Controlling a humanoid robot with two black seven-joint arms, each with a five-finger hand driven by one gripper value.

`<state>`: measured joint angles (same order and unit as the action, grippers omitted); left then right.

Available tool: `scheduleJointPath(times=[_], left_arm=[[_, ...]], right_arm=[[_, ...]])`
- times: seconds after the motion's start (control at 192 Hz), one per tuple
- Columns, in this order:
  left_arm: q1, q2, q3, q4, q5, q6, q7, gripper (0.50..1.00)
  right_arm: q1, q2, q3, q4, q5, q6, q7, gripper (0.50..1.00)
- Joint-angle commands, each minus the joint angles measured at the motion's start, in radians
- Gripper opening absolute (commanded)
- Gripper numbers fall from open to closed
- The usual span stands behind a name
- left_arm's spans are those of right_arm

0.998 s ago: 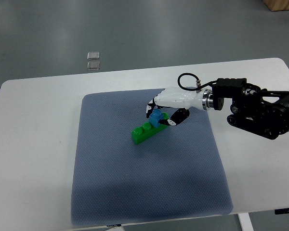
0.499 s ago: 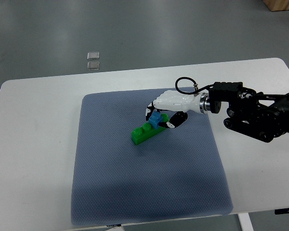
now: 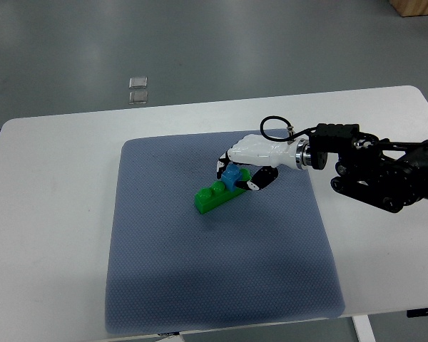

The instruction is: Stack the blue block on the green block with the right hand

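Observation:
A long green block lies at a slant near the middle of the blue-grey mat. On its right end rests a small blue block. My right hand, white with black fingertips, reaches in from the right and is shut on the blue block, fingers curled around it. The hand covers the green block's far right end. My left arm does not show.
The mat lies on a white table. My black right forearm stretches over the table's right side. Two small clear squares lie on the grey floor beyond the table's far edge.
My right hand has sunk slightly with the blue block, pressing it closer onto the green block. The green block has stayed put.

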<state>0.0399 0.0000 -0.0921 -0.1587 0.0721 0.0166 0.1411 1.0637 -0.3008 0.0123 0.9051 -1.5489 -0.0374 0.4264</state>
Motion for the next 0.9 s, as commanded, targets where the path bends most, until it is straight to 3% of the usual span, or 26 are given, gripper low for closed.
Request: scheduleJointPath(times=[0.0,0.047,0.083,0.135,0.14,0.203,0.26,0.265,0.66,0.858,0.863,0.894], left_arm=[[0.0,0.0,0.0,0.001,0.0,0.0,0.0,1.0],[0.0,0.0,0.002,0.001,0.0,0.0,0.0,1.0],[0.0,0.0,0.0,0.001,0.0,0.0,0.0,1.0],[0.0,0.0,0.0,0.001,0.0,0.0,0.0,1.0],[0.0,0.0,0.0,0.001,0.0,0.0,-0.002,1.0],[0.0,0.0,0.0,0.001,0.0,0.0,0.0,1.0],[0.0,0.0,0.0,0.001,0.0,0.0,0.0,1.0],[0.0,0.0,0.0,0.001,0.0,0.0,0.0,1.0],[0.0,0.0,0.0,0.001,0.0,0.0,0.0,1.0],[0.0,0.0,0.0,0.001,0.0,0.0,0.0,1.0],[0.0,0.0,0.0,0.001,0.0,0.0,0.0,1.0],[0.0,0.0,0.0,0.001,0.0,0.0,0.0,1.0]], right_arm=[[0.002,-0.001,0.0,0.0,0.003,0.001,0.0,0.572],[0.002,-0.001,0.002,0.0,0.003,0.004,0.0,0.601],[0.004,-0.001,0.002,0.0,0.004,0.005,0.0,0.654],[0.004,-0.001,0.002,0.0,0.004,0.005,0.0,0.654],[0.005,-0.001,0.002,0.0,0.007,0.008,0.0,0.678],[0.007,-0.001,0.003,0.0,0.009,0.01,0.0,0.713],[0.007,-0.001,0.003,0.0,0.009,0.01,0.0,0.713],[0.008,-0.001,0.003,0.002,0.013,0.01,0.0,0.749],[0.015,-0.006,0.017,0.008,0.024,0.019,0.002,0.844],[0.028,-0.015,0.051,0.021,0.078,0.067,0.002,0.893],[0.03,-0.018,0.064,0.026,0.123,0.098,0.0,0.897],[0.03,-0.02,0.072,0.026,0.157,0.122,0.0,0.901]])
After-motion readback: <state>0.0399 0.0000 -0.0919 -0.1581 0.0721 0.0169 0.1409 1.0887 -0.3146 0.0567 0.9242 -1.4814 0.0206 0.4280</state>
